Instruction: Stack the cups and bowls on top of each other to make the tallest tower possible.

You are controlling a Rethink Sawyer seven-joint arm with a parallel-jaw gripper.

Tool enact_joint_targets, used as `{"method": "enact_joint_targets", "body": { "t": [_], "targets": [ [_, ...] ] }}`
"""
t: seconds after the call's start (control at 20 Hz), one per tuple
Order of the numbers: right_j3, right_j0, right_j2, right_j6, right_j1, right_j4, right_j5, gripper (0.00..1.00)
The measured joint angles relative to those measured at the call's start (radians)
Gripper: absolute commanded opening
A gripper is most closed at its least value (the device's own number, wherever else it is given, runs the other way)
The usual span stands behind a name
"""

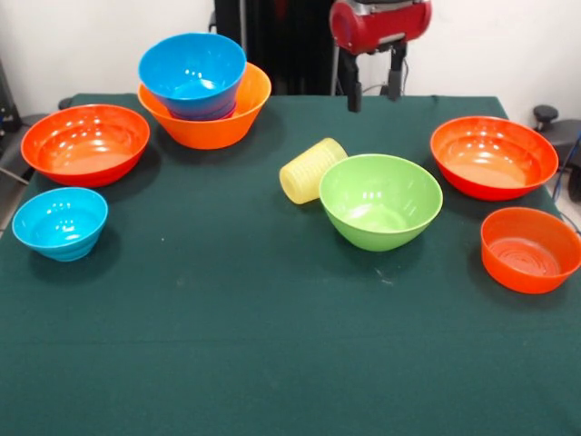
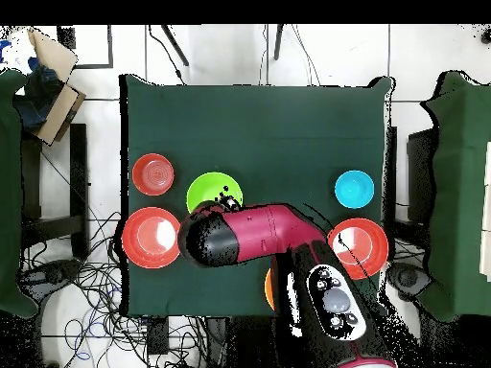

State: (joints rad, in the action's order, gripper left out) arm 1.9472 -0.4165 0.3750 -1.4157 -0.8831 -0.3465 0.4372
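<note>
The tower (image 1: 207,113) is sitting at the back of the table on the front view's left: a glossy blue plastic bowl (image 1: 192,73) is nesting in the wide light-orange plastic bowl (image 1: 218,123), w/ a sliver of magenta showing between them. Nothing is lying inside the blue one.

The translucent pale-yellow ridged plastic tumbler (image 1: 311,170) is lying on its side mid-table, touching the rim of the lime green plastic bowl (image 1: 380,200), which is standing upright & empty. A big red-orange bowl (image 1: 85,143) is resting left of the tower; a small cyan bowl (image 1: 60,222) is sitting just in front of it. On the right, another red-orange bowl (image 1: 493,155) and a smaller orange bowl (image 1: 530,249) are sitting near each other, both empty.

The gripper (image 1: 373,91) is hanging above mid-table, by the lime green bowl; its two dark fingers (image 1: 354,86) are standing apart, holding nothing. In the overhead view the red & black arm (image 2: 259,235) is covering the tumbler and most of the tower.

The table is wearing a dark green cloth (image 1: 272,345). Around it: white tiled floor, cable tangles (image 2: 105,297), a cardboard box (image 2: 53,81) in one corner.
</note>
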Motion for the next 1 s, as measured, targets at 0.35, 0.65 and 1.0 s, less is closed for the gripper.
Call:
{"method": "enact_joint_targets", "body": {
  "t": [0.35,0.65,1.0],
  "targets": [
    [-0.043,0.027,-0.012,0.0,0.05,0.004,-0.005,1.0],
    [-0.027,0.05,-0.054,-0.028,0.107,0.004,-0.115,1.0],
    [0.021,0.205,-0.324,-0.164,0.175,0.006,-0.371,1.0]
  ]
}}
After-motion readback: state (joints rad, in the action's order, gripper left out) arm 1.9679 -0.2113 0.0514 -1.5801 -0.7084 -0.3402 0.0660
